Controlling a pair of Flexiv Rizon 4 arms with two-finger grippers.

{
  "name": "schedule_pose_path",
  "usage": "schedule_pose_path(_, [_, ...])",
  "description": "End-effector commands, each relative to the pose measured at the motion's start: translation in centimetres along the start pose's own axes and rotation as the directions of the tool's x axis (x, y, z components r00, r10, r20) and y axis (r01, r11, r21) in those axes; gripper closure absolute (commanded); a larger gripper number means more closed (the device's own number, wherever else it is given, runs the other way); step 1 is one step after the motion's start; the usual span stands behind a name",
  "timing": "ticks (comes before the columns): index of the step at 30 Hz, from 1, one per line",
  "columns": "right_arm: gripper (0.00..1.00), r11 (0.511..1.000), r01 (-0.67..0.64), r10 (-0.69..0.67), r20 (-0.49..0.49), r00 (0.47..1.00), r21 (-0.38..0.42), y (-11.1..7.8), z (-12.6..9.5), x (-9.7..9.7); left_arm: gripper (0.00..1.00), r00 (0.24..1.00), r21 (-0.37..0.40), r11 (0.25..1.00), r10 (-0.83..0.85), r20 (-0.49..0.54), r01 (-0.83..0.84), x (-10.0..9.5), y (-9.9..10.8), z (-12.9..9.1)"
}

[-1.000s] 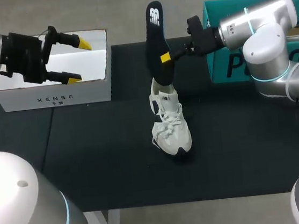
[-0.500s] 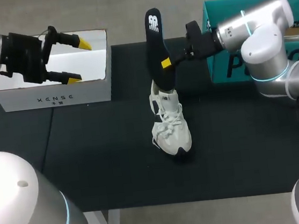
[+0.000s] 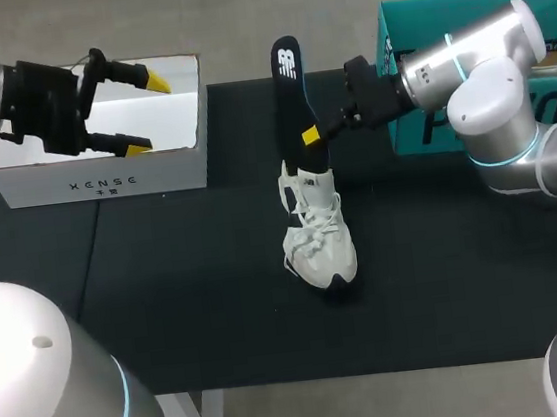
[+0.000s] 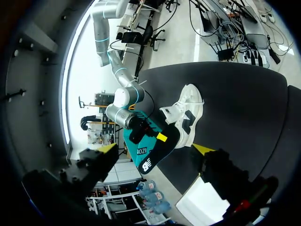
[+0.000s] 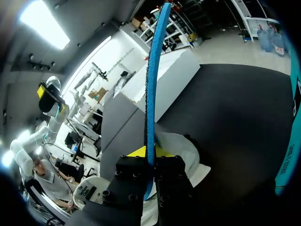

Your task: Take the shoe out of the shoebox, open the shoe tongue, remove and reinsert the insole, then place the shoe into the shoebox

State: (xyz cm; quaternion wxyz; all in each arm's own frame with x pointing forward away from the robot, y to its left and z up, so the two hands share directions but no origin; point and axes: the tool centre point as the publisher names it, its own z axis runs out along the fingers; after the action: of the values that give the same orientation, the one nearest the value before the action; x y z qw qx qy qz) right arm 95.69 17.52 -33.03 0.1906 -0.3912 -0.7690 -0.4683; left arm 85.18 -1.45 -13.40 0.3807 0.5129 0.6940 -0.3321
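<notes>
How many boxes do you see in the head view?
2: a white shoebox at the rear left, near the left gripper, and a teal box at the rear right.

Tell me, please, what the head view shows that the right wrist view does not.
Only the head view shows the shoe's laces and toe and the insole's black face. Only the right wrist view shows the insole edge-on, its blue side between the right gripper's yellow tips. Both show the insole upright, its lower end at the shoe's opening, and the white shoebox.
</notes>
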Motion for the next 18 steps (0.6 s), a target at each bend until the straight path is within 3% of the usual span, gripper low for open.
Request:
schedule_pose_path(1, [1.0,1.0,-0.009,0.009,0.011,1.0,0.0,-1.2,0.3,0.5,0.0,1.0,0.001,1.0,0.001,-0.001,-0.001,0.0,0.1,0.1])
schedule_pose_path(9, [1.0,0.998,-0.054,0.053,0.011,0.999,0.018,-3.4,1.0,1.1,0.0,1.0,0.001,1.0,0.001,-0.001,-0.001,0.0,0.1,0.1])
schedule_pose_path(18, [1.0,0.998,-0.059,0.059,0.022,0.998,0.019,-3.0,0.8,1.2,0.0,1.0,0.001,1.0,0.001,-0.001,-0.001,0.0,0.1,0.1])
